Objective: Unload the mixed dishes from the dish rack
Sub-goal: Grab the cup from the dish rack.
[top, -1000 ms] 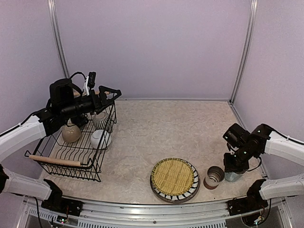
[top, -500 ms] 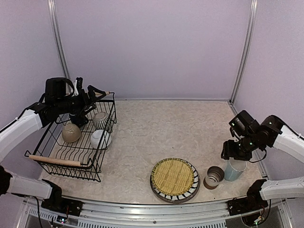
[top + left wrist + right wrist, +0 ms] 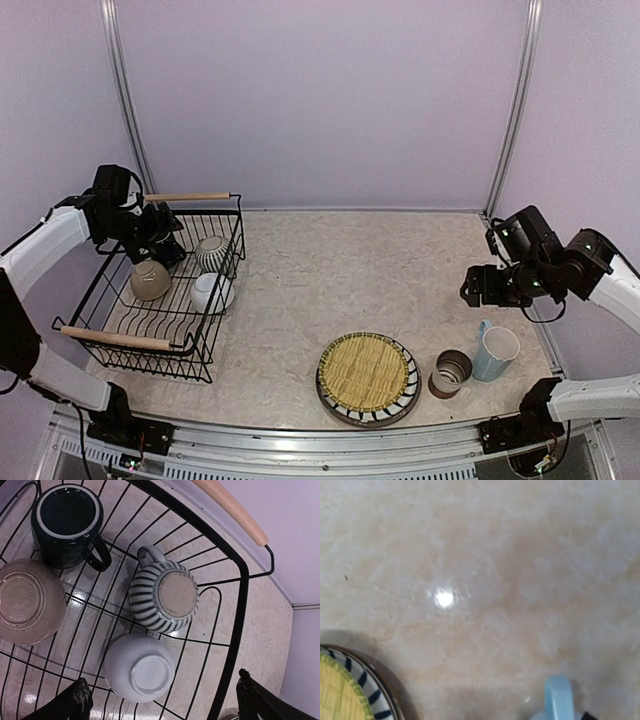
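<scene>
The dish rack (image 3: 115,338), black wire with wooden handles, is sitting at the left, holding a black mug (image 3: 67,522), beige bowl (image 3: 27,602), grey-striped pot (image 3: 162,595) and white bowl (image 3: 140,667); the right gripper (image 3: 480,288), down on the light blue mug (image 3: 494,352) a second ago, is now hovering above it, jaws parted and empty; the left gripper (image 3: 162,702) is hanging spread wide over the rack.

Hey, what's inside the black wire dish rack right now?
Four dishes sit in the dish rack: a black mug, grey-striped pot, white bowl and beige bowl all upside down. Whatever lies beneath those overturned four is hidden.
</scene>
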